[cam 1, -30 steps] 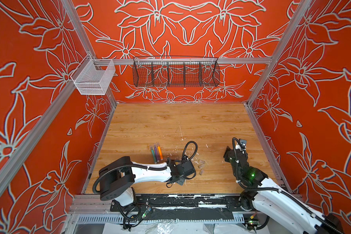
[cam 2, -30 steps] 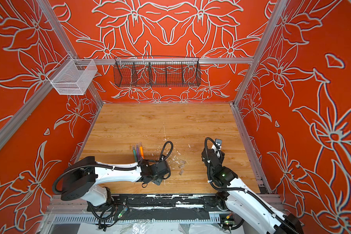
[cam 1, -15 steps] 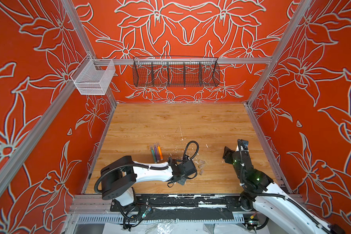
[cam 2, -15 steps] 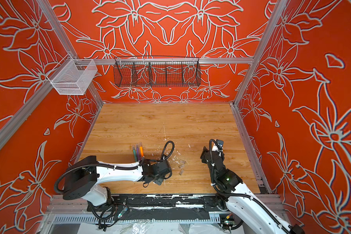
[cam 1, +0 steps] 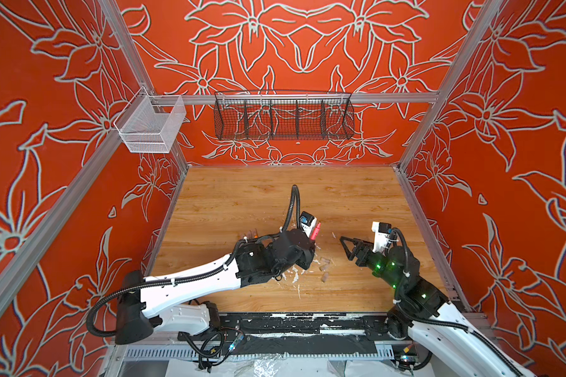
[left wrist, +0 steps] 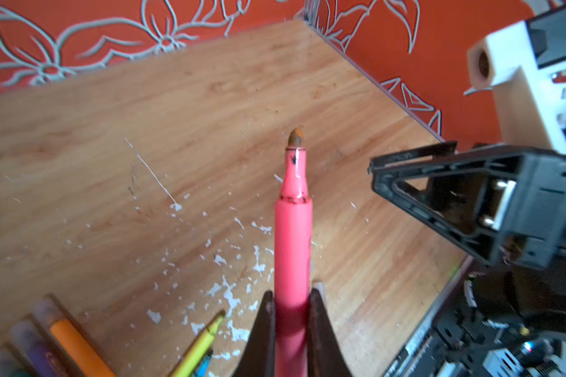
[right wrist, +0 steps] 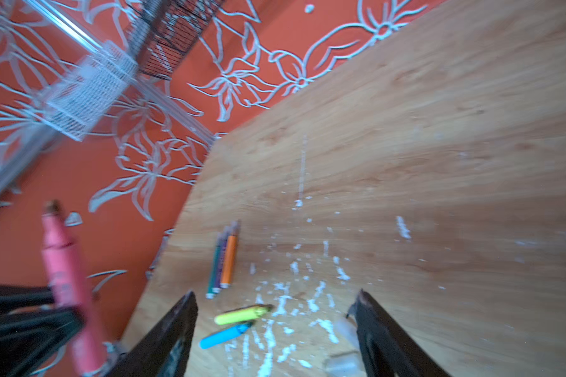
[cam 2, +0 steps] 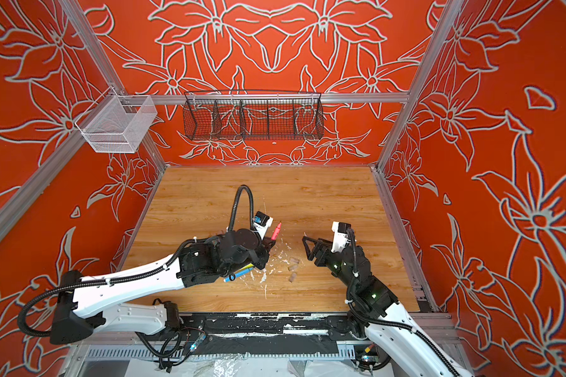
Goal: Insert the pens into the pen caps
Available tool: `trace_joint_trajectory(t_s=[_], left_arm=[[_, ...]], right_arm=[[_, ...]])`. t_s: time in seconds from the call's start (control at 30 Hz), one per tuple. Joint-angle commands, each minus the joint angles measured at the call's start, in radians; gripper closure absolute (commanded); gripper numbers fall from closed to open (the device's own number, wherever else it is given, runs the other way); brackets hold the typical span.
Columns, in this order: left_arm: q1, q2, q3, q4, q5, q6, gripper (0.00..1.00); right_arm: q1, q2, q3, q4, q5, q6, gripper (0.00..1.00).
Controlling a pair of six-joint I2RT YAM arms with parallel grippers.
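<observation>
While bare table [cam 1: 275, 196] lies open behind, left gripper [left wrist: 291, 292] pinches the pink pen [left wrist: 291, 235]; right gripper [right wrist: 275, 293] gapes empty beside pen caps [cam 1: 324, 267].

Orange floral walls [cam 1: 291, 49], wooden tabletop [cam 1: 242, 196], black wire basket [cam 1: 283, 119], white mesh basket [cam 1: 151, 125].

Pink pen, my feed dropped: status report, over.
Left gripper shut on pink pen, tip bare. Right gripper open, empty. Three loose caps on table between the arms. Nothing seen in the way.
</observation>
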Motion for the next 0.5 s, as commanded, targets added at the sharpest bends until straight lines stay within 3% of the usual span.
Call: trace_joint_trajectory(t_s=[0.0,0.07,0.3,0.47], left_arm=[[0.048,-0.062,-0.160,0.220,-0.011,0.102,1.00],[0.060,-0.114,-0.255,0.342,0.055,0.134,1.00],[0.060,-0.168,-0.328,0.413,0.119,0.193,1.00],[0.059,-0.149,-0.335,0.421,0.146,0.200,1.00]], right_arm=[[0.032,0.004,-0.021,0.214,-0.150,0.099,0.21],[0.072,0.026,-0.015,0.257,-0.134,0.097,0.21],[0.353,0.242,0.106,0.327,0.046,0.001,0.24],[0.389,0.356,0.156,0.358,0.126,-0.012,0.26]])
